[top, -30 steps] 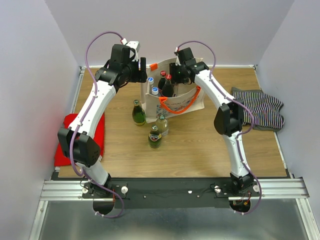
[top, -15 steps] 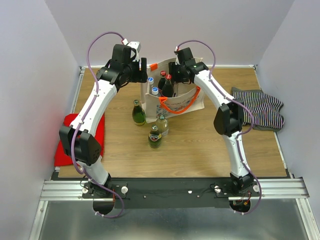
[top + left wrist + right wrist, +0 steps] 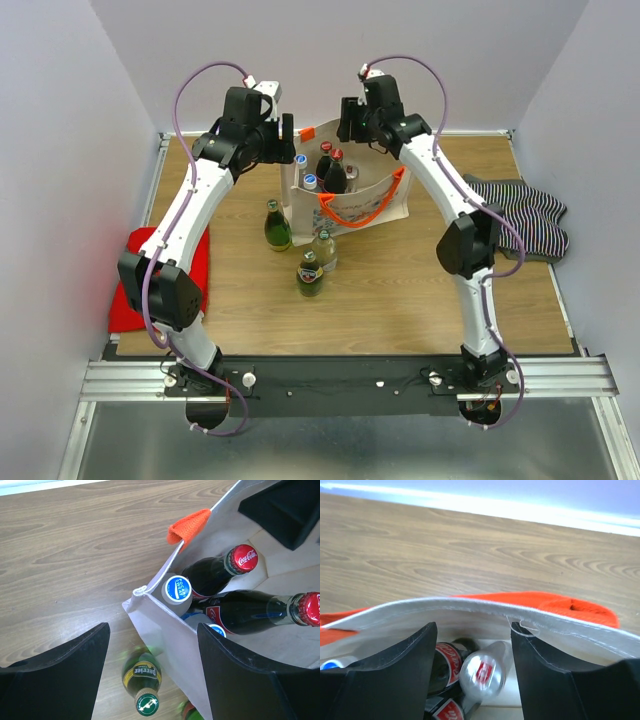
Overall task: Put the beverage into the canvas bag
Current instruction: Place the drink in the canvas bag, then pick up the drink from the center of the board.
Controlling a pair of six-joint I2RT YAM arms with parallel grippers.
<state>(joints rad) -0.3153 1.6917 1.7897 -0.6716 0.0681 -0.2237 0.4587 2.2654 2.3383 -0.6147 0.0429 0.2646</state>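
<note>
In the upper middle of the top view, on the desk [image 3: 400, 300]: a cream canvas bag [image 3: 355, 208], standing up with its mouth wide open. Inside it, packed close together: cola bottles [image 3: 245, 558] with red caps, one leaning over, and blue-capped bottles [image 3: 177, 589] against the left wall.

Outside, just beside the bag's lower left corner: a green bottle [image 3: 277, 225], upright on the desk. A bit lower in the frame, a pair of bottles [image 3: 310, 272], touching each other. Probably waiting for a turn to go in.

Right pincer [image 3: 350, 118] up over the bag's far rim, spread apart, holding nothing. Looks like a letting-go spot, right above the drinks.

Left pincer [image 3: 287, 138] at the bag's upper left corner, spread apart too, clamped on nothing. Maybe there to keep that side from folding in; hard to tell if touching.

Red cloth [image 3: 185, 275] at the left edge, striped cloth [image 3: 525, 225] at the right, both well apart from the bag.
</note>
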